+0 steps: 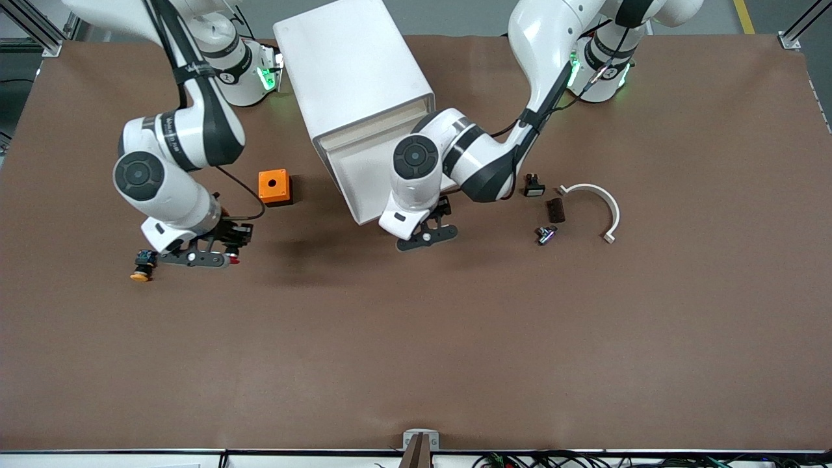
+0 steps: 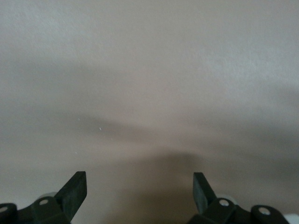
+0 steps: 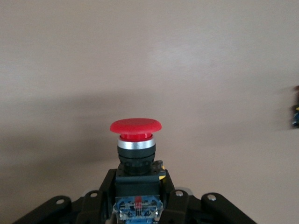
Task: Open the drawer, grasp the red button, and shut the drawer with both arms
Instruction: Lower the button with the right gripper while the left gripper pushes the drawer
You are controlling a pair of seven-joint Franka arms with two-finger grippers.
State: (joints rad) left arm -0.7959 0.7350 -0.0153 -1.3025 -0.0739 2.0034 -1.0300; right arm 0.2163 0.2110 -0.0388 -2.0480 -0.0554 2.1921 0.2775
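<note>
My right gripper [image 1: 218,249] is shut on the button [image 1: 233,260], held high over the table toward the right arm's end. In the right wrist view the button [image 3: 136,140] stands up out of the right gripper [image 3: 138,198], with its red cap, silver ring, black body and blue bits showing. The white cabinet [image 1: 354,71] has its drawer [image 1: 364,175] pulled out, with the beige inside showing. My left gripper [image 1: 434,224] is open and empty just in front of the drawer's front panel. The left wrist view shows the left gripper [image 2: 138,191] with its fingers [image 2: 74,189] wide apart over bare table.
A button with an orange-yellow cap [image 1: 142,265] lies beside my right gripper; its edge shows in the right wrist view [image 3: 295,112]. An orange cube [image 1: 274,186] sits beside the drawer. Toward the left arm's end lie a small black switch [image 1: 534,186], a dark block [image 1: 555,210], a metal part [image 1: 546,234] and a white curved piece [image 1: 595,205].
</note>
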